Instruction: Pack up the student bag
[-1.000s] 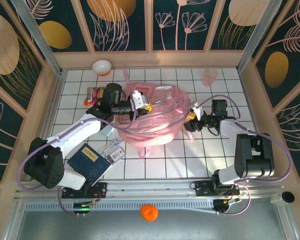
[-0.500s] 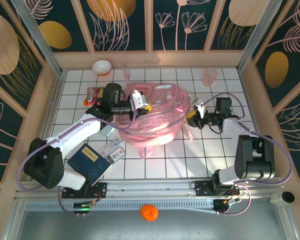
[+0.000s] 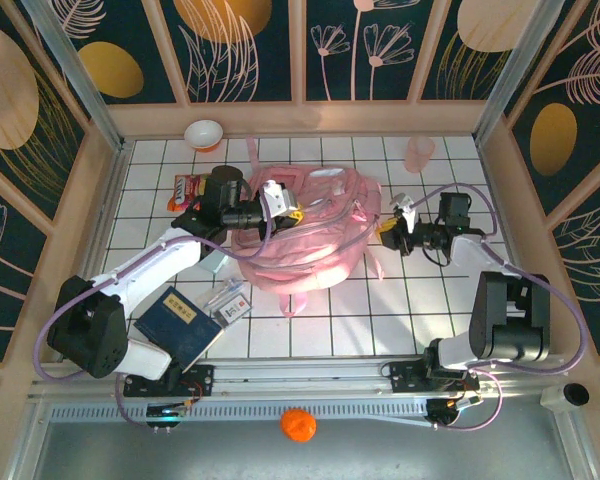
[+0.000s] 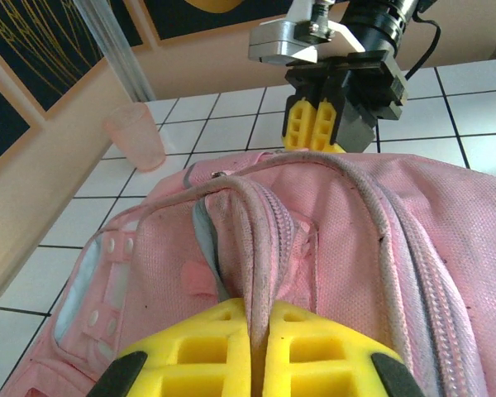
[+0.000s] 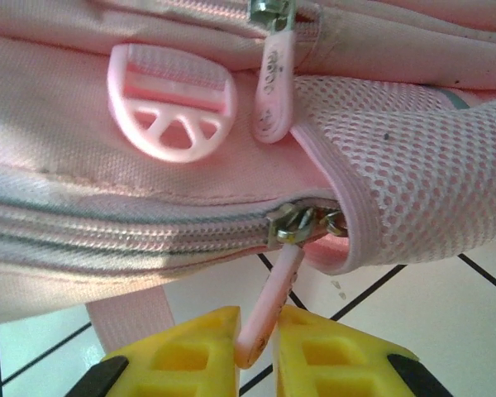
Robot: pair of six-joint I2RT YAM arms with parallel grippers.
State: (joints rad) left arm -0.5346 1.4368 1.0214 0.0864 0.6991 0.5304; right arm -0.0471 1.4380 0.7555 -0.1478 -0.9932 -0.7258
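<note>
Student bag (image 3: 310, 258), one, left tool (image 4: 259, 331), right tool (image 5: 256, 339)

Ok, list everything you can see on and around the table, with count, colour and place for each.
student bag: one, pink, middle of the table
zipper pulls: two, pink, on the bag's right side
bowl: one, white with orange, far left
cup: one, translucent pink, far right
snack packet: one, red and orange, left of the bag
book: one, dark blue, near left
small packet: one, clear and white, right of the book
ball: one, orange, metal ledge before the arm bases
table: one, white tiles
left end effector: one, yellow pads, shut on a bag fold
right end effector: one, yellow pads, closing on a zipper pull
</note>
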